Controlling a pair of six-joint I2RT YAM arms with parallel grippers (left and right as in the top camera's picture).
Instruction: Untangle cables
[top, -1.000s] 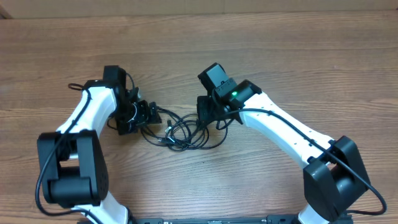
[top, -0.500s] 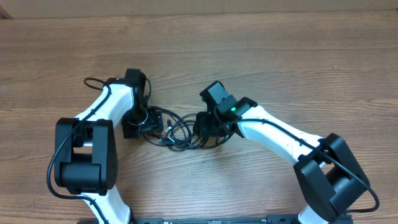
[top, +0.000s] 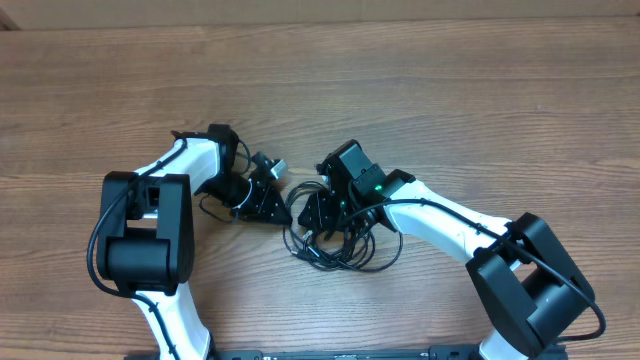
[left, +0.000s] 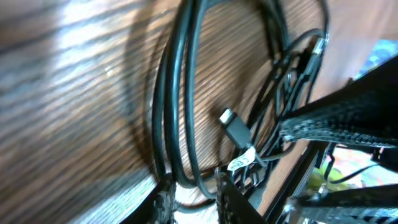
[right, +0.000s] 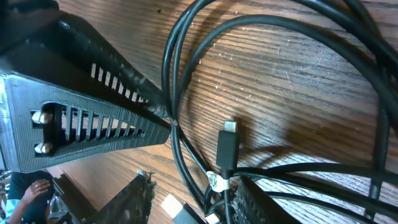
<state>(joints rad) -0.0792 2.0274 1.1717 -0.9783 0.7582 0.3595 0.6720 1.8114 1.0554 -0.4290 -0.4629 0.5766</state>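
Note:
The cables (top: 345, 250) lie as a bundle of thin black loops on the wood between my two arms. My left gripper (top: 270, 205) is at the bundle's left edge. In the left wrist view its fingers (left: 165, 202) stand close together with two cable strands (left: 180, 93) running between them. A silver-tipped plug (left: 235, 127) with a white tag lies just beyond. My right gripper (top: 312, 212) faces it from the right. Its jaws (right: 199, 202) stand apart over several strands (right: 180, 74), and a black plug (right: 227, 146) lies just ahead of them.
The two grippers are almost tip to tip: the left one's slatted black finger (right: 93, 118) fills the right wrist view's left side. Thicker arm wires (top: 190, 140) run along the white arm links. Bare wooden table (top: 450, 90) surrounds the bundle.
My left gripper swung right to the bundle and its jaws closed in on strands. My right gripper's jaws parted. The loops shifted toward the front of the table.

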